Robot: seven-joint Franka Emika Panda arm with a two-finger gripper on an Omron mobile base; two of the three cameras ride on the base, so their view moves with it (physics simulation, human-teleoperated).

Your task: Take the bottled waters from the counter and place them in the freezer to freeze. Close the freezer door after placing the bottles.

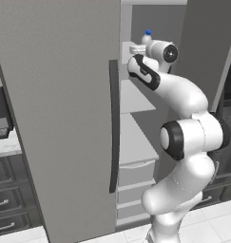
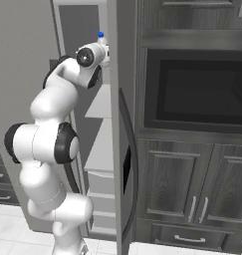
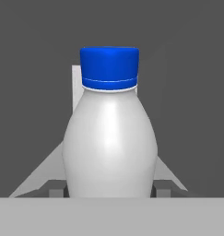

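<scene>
My gripper (image 3: 110, 191) is shut on a pale bottled water (image 3: 109, 138) with a blue cap, held upright, and a fingertip (image 3: 57, 192) shows on each side of its base. The arm reaches into the open freezer (image 1: 136, 97), with the bottled water (image 1: 146, 38) at the level of the top white shelf. From the right the bottled water (image 2: 100, 38) shows just above the hand. The freezer door (image 2: 123, 124) stands swung out, edge-on, with its dark dispenser panel facing right. Whether the bottle rests on the shelf I cannot tell.
The wider grey fridge door (image 1: 60, 95) with a dark bar handle is closed to the left of the opening. White shelves and drawers (image 1: 136, 173) fill the lower freezer. A dark built-in oven (image 2: 197, 89) and cabinets stand to the right. The counter (image 1: 5, 144) shows at far left.
</scene>
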